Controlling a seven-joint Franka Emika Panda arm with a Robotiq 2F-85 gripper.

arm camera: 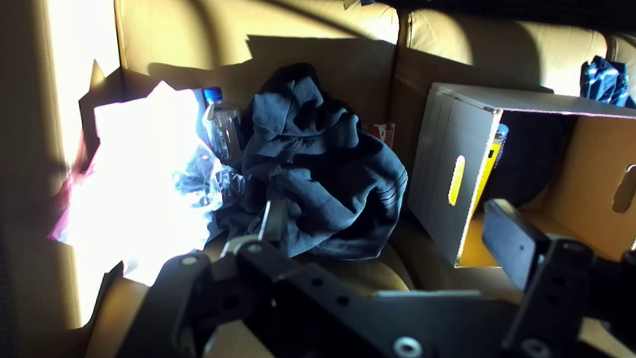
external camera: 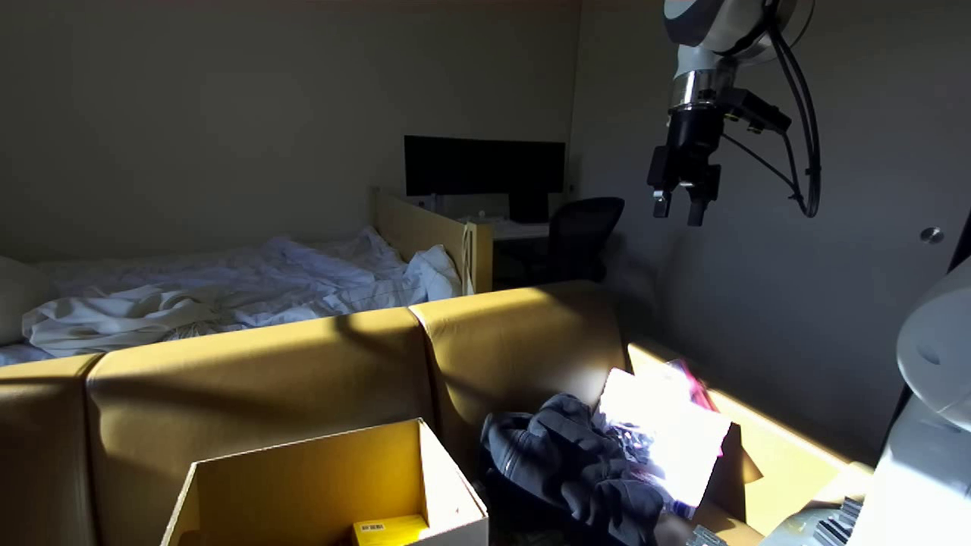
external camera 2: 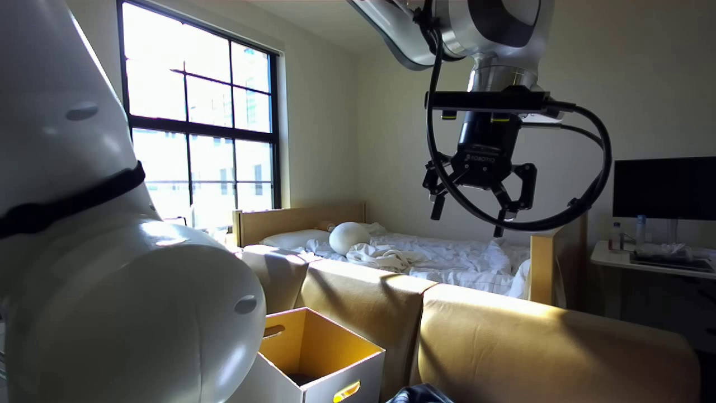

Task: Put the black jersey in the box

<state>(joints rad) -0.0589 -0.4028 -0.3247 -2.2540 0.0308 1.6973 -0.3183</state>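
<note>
The black jersey (arm camera: pixel 323 184) lies bunched on the sofa seat against the backrest. It also shows in the exterior views (external camera: pixel 561 462) (external camera 2: pixel 420 394), where only its top edge is visible in the latter. The box (arm camera: pixel 435 164) stands beside it, open-topped, tan inside with pale outer walls and slot handles; it shows in both exterior views (external camera: pixel 303 478) (external camera 2: pixel 347 372). A yellow package (external camera: pixel 391 529) and a dark item (arm camera: pixel 526 159) are inside it. My gripper (arm camera: pixel 390 216) is open and empty, high above the sofa in both exterior views (external camera: pixel 679 208) (external camera 2: pixel 469 218), apart from jersey and box.
A glaring white sheet-like pile (arm camera: pixel 144 179) and a blue-capped clear bottle (arm camera: pixel 223 129) lie beside the jersey. The tan sofa backrest (external camera: pixel 265 379) rises behind the box. A bed (external camera 2: pixel 436 257) and a monitor (external camera: pixel 485 167) are farther back. A blue patterned item (arm camera: pixel 603 82) lies past the box.
</note>
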